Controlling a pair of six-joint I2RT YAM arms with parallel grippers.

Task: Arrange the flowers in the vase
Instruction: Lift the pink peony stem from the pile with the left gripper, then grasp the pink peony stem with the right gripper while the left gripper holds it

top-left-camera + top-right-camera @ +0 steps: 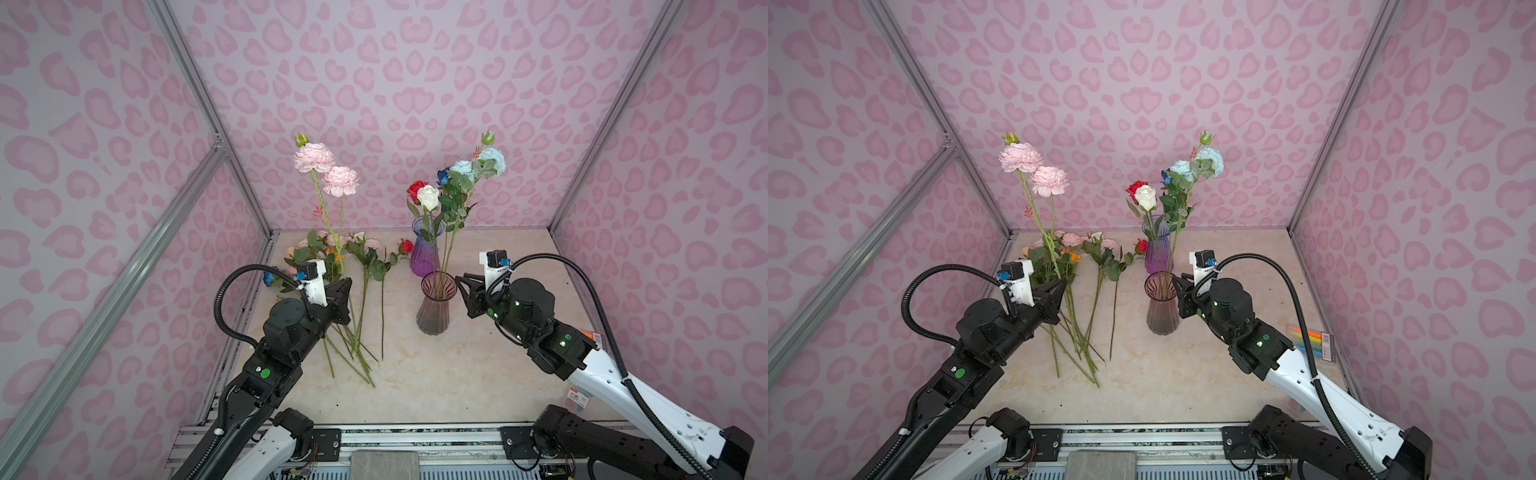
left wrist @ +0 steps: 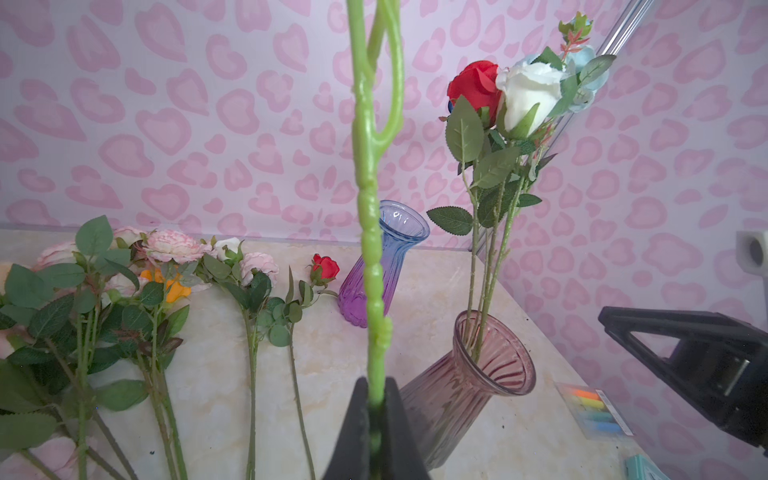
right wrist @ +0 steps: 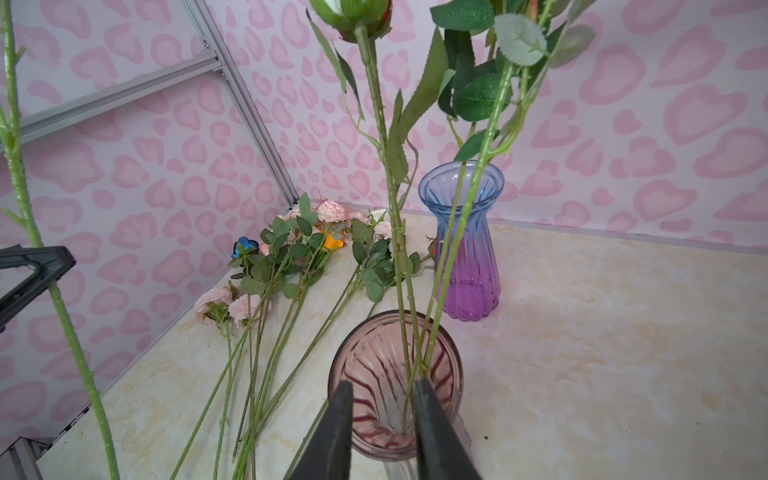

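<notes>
— Marble-look tabletop (image 1: 478,374) first. What lay on it?
— A pile of loose flowers (image 1: 365,266) toward the left, stems pointing back at the robot, with a red rose right beside the blue-to-purple vase.
— And the tall one?
— A pink peony spray (image 1: 326,174) stood nearly upright. The left gripper (image 1: 347,284) had its jaws clamped together on the stem, and the spray was clear of any vase.
— Which vase was in use?
— The rose-tinted ribbed vase (image 1: 433,316). It held a bouquet (image 1: 428,197) of red, white and blue heads. The blue-to-purple vase (image 1: 424,257) behind it looked empty.
— The right gripper (image 3: 384,386)?
— Jaws apart, at the near rim of the rose-tinted vase. I couldn't tell whether they touched the glass.
— What could have gone wrong?
— I judged the spray top-heavy. A thin stem could twist in the grip and swing its heads into the bouquet. Its lower end was hidden, so it might have caught the rim and tipped the vase. The right jaws also crowded the mouth.
</notes>
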